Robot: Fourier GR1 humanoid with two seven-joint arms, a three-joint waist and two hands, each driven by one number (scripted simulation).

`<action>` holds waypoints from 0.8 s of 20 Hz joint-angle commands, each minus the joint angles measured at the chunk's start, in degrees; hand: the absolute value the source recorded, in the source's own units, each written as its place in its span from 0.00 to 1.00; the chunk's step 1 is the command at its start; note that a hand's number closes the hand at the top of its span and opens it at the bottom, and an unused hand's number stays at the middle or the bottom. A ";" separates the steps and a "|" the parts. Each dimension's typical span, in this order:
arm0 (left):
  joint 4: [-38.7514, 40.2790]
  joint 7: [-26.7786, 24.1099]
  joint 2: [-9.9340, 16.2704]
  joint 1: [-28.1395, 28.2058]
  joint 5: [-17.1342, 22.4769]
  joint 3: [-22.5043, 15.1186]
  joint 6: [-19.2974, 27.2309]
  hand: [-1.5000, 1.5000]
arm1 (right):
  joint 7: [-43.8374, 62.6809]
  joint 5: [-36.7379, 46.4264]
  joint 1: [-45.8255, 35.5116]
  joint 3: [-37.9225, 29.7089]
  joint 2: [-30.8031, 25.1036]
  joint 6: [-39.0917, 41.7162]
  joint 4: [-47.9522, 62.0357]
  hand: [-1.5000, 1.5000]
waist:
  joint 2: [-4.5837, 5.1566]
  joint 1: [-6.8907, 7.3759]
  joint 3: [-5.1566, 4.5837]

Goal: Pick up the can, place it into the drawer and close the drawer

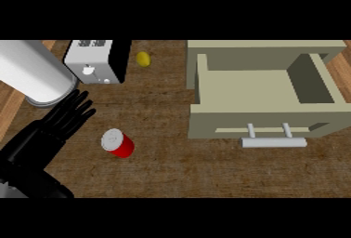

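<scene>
A: Where is the left hand (pixel 51 128)?

B: It comes in from the lower left corner and lies slantwise over the desk (pixel 171 172), with the palm low and the fingers (pixel 75 109) stretched up and to the right. The fingers are straight and released, holding nothing.

A: Is it touching the can (pixel 119 142)?

B: No. The can stands on the desk just to the right of the hand, with a strip of bare wood between them. It is red with a pale top, and it leans slightly in the view.

A: And the drawer (pixel 264 90)?

B: It is pulled out at the right side of the desk, well apart from the can. I see its beige floor and walls, and nothing lies inside. Its front faces the lower edge, with a pale bar handle (pixel 273 142) sticking out.

A: What else is on the desk?

B: A toaster (pixel 96 61) at the top left, a small yellow thing (pixel 142 59) just to its right, and a large white cylinder (pixel 34 72) at the far left, above the fingertips.

A: The right hand?

B: It does not show.
</scene>
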 commanded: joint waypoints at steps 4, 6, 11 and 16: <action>6.34 -6.57 -2.96 0.78 -8.51 -2.35 -1.78 0.00 | -0.51 -1.68 -0.33 -3.76 -0.19 4.54 3.03 0.00 | -0.01 0.09 0.00; 10.19 -11.02 -3.27 0.49 -11.20 -1.94 -3.22 0.00 | 0.29 -2.22 2.65 -3.33 2.78 4.93 -1.85 0.00 | -0.01 -0.08 -0.01; 17.70 -18.21 -4.06 0.31 -15.46 -1.12 -3.87 0.00 | -2.37 3.33 -3.18 -2.24 3.64 4.27 4.48 0.00 | 0.06 0.21 -0.01; 21.86 -22.95 -3.22 -0.41 -18.20 0.88 -3.17 0.00 | 1.42 -2.59 -1.27 -6.67 1.45 6.68 2.14 0.00 | 0.00 0.09 -0.01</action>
